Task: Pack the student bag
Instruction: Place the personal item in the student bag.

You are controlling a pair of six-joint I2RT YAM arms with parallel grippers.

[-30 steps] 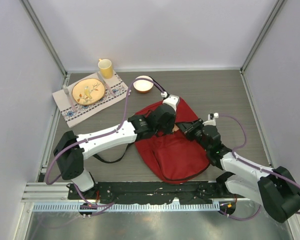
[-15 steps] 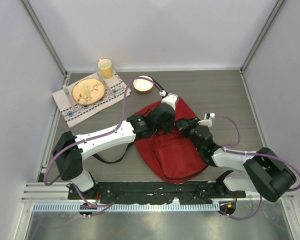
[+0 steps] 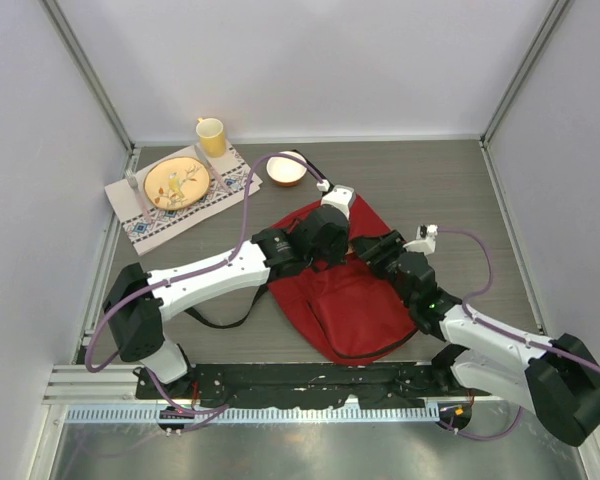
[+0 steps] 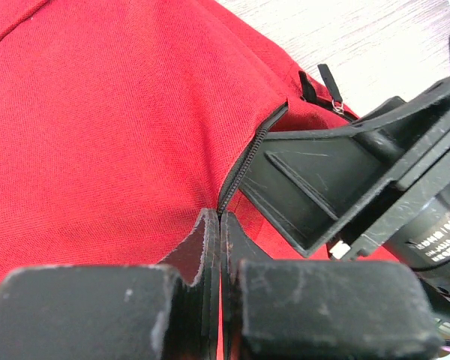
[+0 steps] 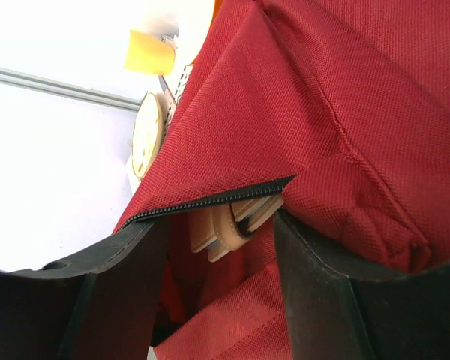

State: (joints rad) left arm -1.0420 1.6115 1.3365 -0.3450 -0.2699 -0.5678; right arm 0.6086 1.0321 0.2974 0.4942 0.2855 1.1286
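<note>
Overhead: student bag [image 3: 360, 310] flat on table [image 3: 460, 190], both arms at its upper edge. Left wrist: left gripper [image 4: 220, 223] pinched tight on zipper-edge fabric. Right wrist: right gripper [image 5: 221, 219] spread wide at opening, tan object [image 5: 217, 232] inside.

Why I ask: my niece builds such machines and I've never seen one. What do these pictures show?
Two robot arms stand at the near edge of a table. One picture looks down from above; the other two come from a camera on each wrist. On the table lie a red student bag, a plate on a placemat, a yellow cup and a bowl. The left pincer is shut on the bag's zipper edge, holding it raised. The right pincer stands open at the bag's mouth, gripping nothing; a tan object sits inside.
</note>
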